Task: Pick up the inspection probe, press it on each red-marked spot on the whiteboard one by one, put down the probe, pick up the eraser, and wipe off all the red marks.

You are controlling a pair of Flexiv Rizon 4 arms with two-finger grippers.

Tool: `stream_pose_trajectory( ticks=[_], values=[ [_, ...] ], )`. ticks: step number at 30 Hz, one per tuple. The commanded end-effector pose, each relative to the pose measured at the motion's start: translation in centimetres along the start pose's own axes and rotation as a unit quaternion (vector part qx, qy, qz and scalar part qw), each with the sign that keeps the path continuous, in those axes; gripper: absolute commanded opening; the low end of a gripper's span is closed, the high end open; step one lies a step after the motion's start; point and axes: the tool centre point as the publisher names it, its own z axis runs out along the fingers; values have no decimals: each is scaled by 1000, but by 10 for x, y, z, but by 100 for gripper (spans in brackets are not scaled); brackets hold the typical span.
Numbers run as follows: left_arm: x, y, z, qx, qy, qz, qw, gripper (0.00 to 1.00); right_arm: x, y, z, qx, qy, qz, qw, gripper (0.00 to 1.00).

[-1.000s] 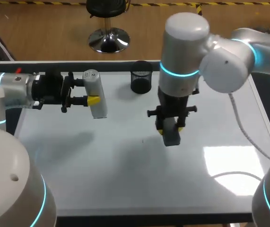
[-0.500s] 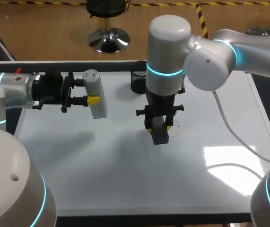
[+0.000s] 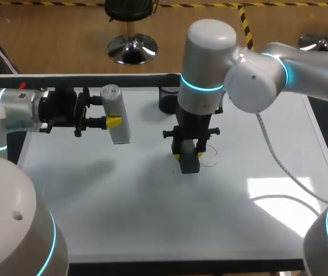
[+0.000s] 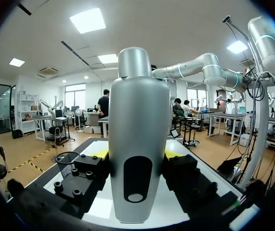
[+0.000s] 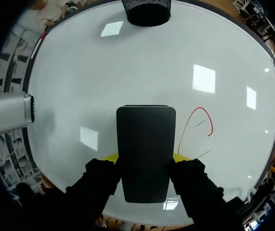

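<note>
1. Eraser [image 5: 146, 139]: our right tool [image 5: 144, 161] is clamped on its two long sides, holding it face down over the middle of the whiteboard [image 5: 103, 72].
2. The red mark [image 5: 197, 126], a thin loop with stray strokes, lies just beside the eraser, toward our right. We judge the wipe must travel sideways, across the eraser's long axis.
3. Well apart, over the board's left side, our left tool [image 4: 136, 154] grips the probe [image 4: 138, 120].
4. A mesh cup [image 5: 147, 12] stands at the far edge.
</note>
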Motion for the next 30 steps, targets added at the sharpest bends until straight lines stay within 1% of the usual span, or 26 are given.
stream_pose_trajectory(
  ticks=[1,9,15,20,30],
  values=[
    [1,-1,0,0,-2,1,1000,0,0,9,8,9,7,-2,1000,0],
    [1,-1,0,0,-2,1,1000,0,0,17,18,9,14,-4,1000,0],
    [1,-1,0,0,-2,1,1000,0,-5,18,21,7,19,-5,1000,0],
    [1,-1,0,0,-2,1,1000,0,-15,16,25,8,21,1,1000,0],
    [1,-1,0,0,-2,1,1000,0,-44,14,31,12,23,21,999,0]
  ],
)
